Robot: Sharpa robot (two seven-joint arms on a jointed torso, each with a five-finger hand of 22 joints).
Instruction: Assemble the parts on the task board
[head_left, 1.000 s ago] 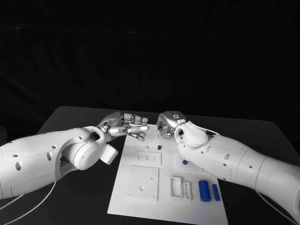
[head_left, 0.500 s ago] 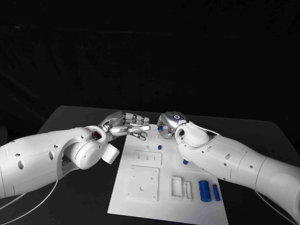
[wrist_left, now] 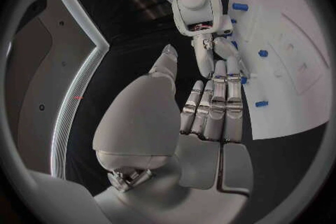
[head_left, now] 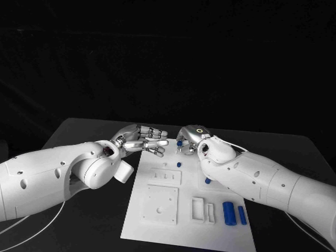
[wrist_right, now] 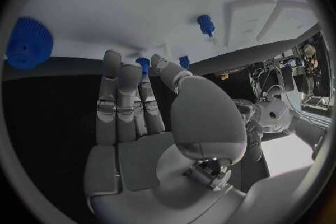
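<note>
Black table (head_left: 85,131), far board edge: your right hand (head_left: 189,140), fingers nearly closed, is just starting to open around the small blue part (wrist_right: 143,63) at its fingertips; left hand (head_left: 142,139) empty.

A black bench (head_left: 85,131) with a matte top stands in front of a dark backdrop that looks like black cloth (head_left: 168,63), faintly creased and hanging behind the bench's far edge. The surroundings are dim, and light falls mainly on the bench top, which reads as dark grey. In the right wrist view, a cluttered area with equipment (wrist_right: 280,75) shows beyond the bench edge, too small to identify.
</note>
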